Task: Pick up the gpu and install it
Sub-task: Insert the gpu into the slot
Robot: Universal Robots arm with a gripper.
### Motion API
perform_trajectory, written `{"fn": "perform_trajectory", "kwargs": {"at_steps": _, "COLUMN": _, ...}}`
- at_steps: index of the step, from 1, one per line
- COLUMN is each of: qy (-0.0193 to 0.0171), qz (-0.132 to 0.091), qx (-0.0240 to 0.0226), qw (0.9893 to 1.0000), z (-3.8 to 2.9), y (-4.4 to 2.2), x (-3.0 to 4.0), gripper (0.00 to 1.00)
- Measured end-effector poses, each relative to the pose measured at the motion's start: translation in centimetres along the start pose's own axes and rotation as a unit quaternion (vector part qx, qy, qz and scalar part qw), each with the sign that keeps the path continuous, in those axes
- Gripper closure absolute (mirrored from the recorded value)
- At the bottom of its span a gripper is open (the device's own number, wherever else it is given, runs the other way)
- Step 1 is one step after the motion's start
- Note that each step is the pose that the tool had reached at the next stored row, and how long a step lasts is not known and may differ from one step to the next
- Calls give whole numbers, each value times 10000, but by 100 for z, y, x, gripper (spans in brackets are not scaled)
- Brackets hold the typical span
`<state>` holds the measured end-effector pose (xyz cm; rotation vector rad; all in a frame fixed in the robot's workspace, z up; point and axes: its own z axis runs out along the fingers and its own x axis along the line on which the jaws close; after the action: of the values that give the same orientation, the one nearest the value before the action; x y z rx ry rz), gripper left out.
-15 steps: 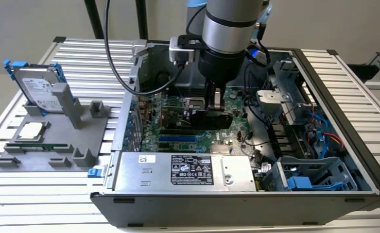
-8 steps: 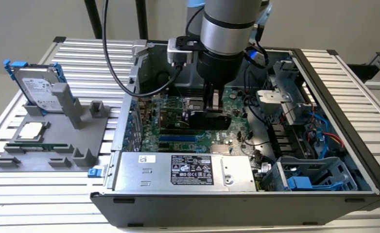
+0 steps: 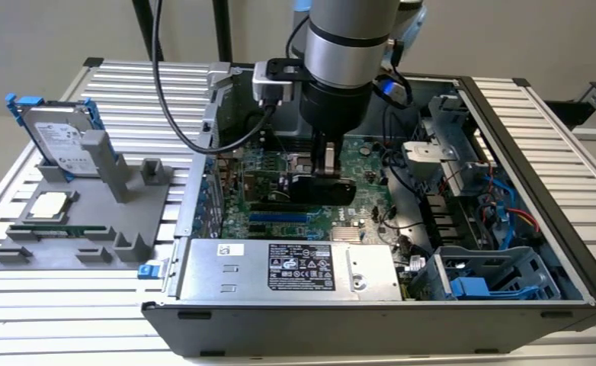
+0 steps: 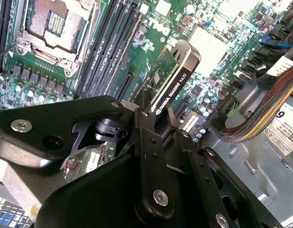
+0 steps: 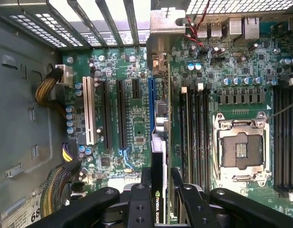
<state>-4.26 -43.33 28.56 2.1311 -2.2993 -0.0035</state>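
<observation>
Gripping the gpu edge-on above the motherboard, fingers closed.

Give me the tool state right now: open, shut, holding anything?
Tool: shut on the gpu, holding it on edge above the motherboard inside the open computer case.

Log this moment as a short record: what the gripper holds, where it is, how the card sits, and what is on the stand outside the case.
held item: gpu, clamped edge-on by the gripper
gripper location: inside the open computer case, over the motherboard
card position: upright over the blue slot, bracket end toward the rear grille; whether seated cannot be told
processor socket: empty
stand outside the case: hard drive on edge, RAM stick standing on its long edge
</observation>
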Motion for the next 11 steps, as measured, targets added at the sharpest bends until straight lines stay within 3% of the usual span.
{"fn": "perform_trajectory", "kwargs": {"at_steps": 11, "qy": -1, "qz": 0, "qx": 0, "qw": 10000, "z": 40, "y": 46, "x": 8, "gripper": 100}}
